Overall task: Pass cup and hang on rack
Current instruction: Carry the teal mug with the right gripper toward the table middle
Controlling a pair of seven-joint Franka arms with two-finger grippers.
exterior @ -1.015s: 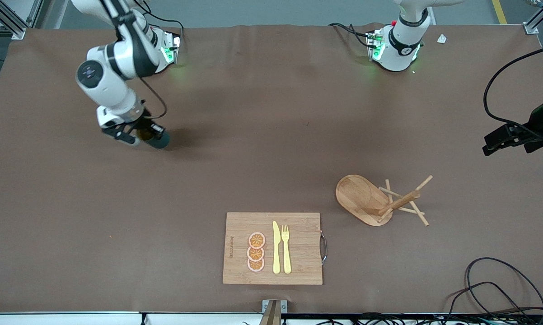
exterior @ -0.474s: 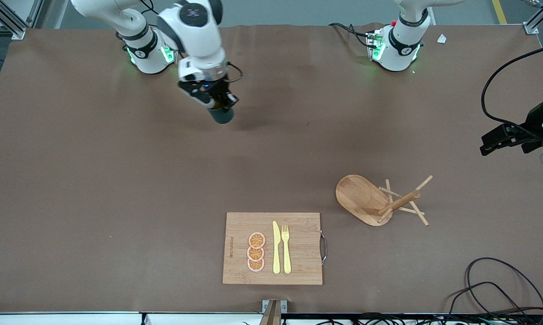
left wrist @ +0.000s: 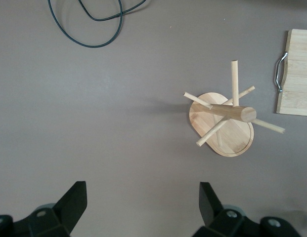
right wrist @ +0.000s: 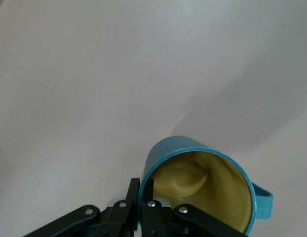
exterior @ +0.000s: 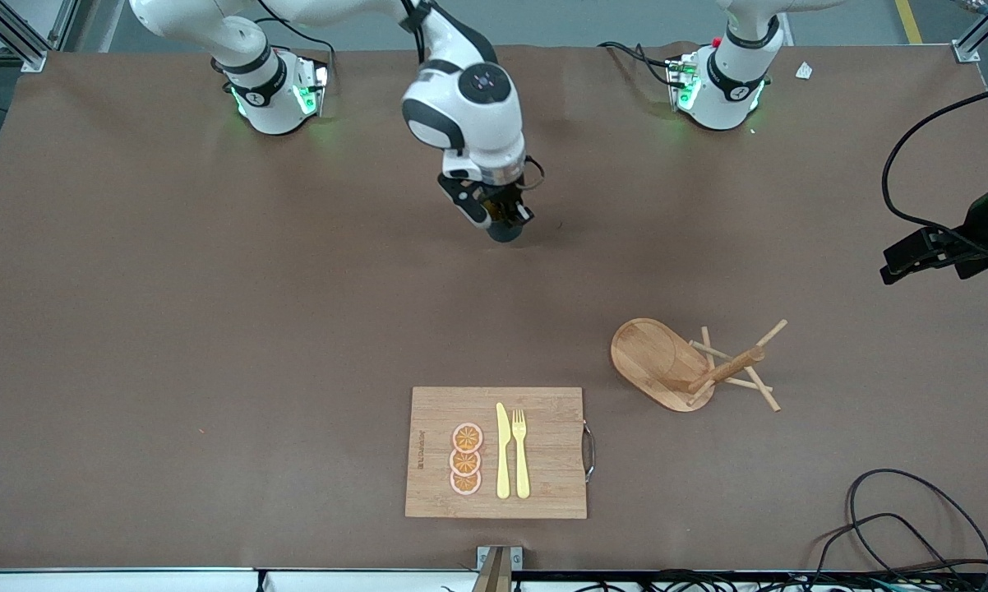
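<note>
My right gripper (exterior: 498, 215) is shut on the rim of the dark teal cup (exterior: 505, 230) and holds it above the brown table near the middle. In the right wrist view the cup (right wrist: 200, 190) shows its yellowish inside and its handle, with one finger inside the rim and one outside, gripper (right wrist: 146, 190). The wooden rack (exterior: 691, 367) stands nearer the front camera, toward the left arm's end. It also shows in the left wrist view (left wrist: 225, 121). My left gripper (exterior: 934, 251) is open and empty, high at the left arm's end of the table; its jaws (left wrist: 142, 205) stand wide apart.
A bamboo cutting board (exterior: 543, 485) with orange slices (exterior: 466, 459), a yellow knife (exterior: 502, 451) and a yellow fork (exterior: 520, 452) lies at the table's front edge. Black cables (exterior: 897, 518) lie at the front corner by the left arm's end.
My right gripper has carried the cup from the right arm's end of the table to above the middle. The left arm has barely moved.
</note>
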